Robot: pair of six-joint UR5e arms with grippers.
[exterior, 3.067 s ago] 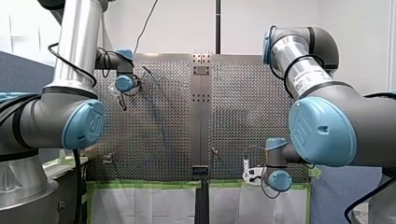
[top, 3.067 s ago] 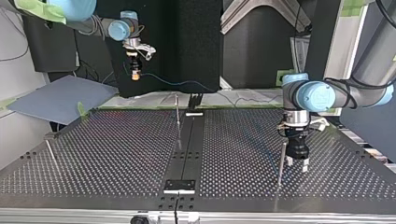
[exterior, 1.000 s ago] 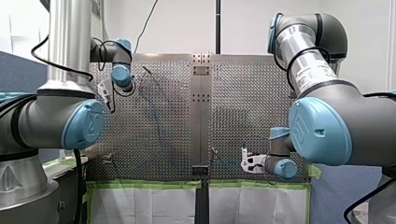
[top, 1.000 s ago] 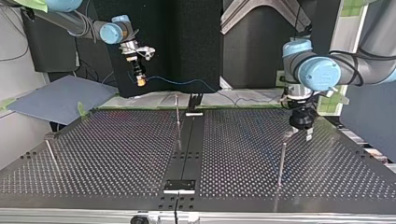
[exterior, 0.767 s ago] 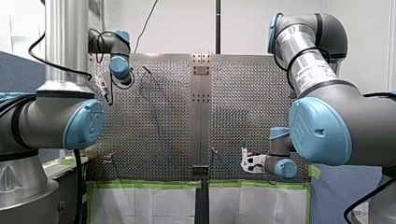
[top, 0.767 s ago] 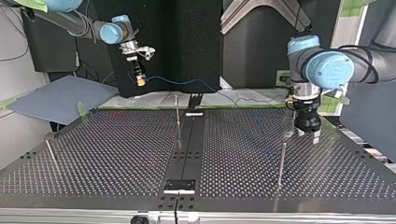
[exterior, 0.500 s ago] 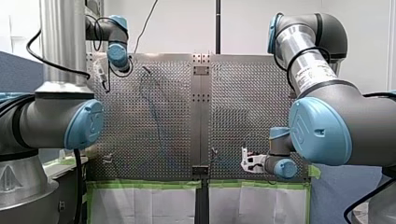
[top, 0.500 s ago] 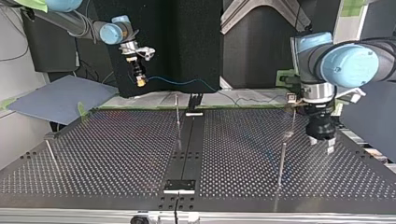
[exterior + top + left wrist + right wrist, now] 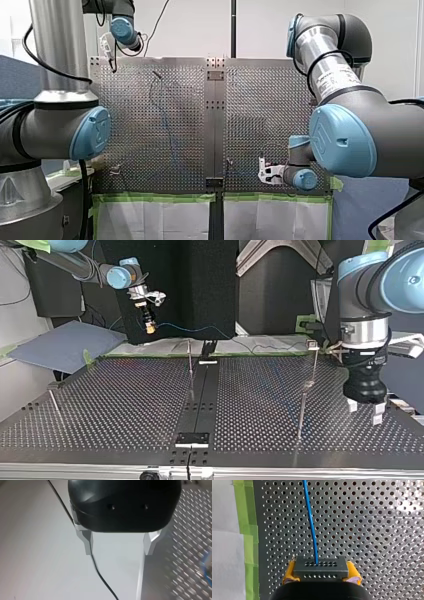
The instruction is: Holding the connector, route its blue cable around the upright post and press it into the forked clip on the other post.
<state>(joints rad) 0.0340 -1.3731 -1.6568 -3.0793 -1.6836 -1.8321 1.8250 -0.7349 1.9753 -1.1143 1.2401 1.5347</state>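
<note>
In the right wrist view my right gripper [image 9: 321, 576] is shut on a dark grey connector [image 9: 320, 566], yellow pads on both its sides. The blue cable [image 9: 310, 522] runs straight ahead of it in front of the upright perforated board. In the top view this gripper [image 9: 148, 324] hangs above the board's far edge, and the cable [image 9: 200, 330] sags off towards the view's right. My left gripper [image 9: 364, 412] is open and empty at the top view's right, beside a thin post [image 9: 301, 412]. Behind that stands a post with a small block on top [image 9: 313, 357]. Metal fingers [image 9: 87, 542] show in the left wrist view.
A thin upright post [image 9: 190, 365] stands by the black centre strip [image 9: 200, 405]. Another leans at the top view's left edge [image 9: 54, 402]. Green tape [image 9: 247, 530] lines the board's edge. A black cable [image 9: 100, 575] crosses behind my left gripper. A grey sheet [image 9: 65, 342] lies off the far left corner.
My left arm has swung away from the two posts, towards the top view's right and near edge, its gripper open throughout. My right gripper with the connector has barely moved.
</note>
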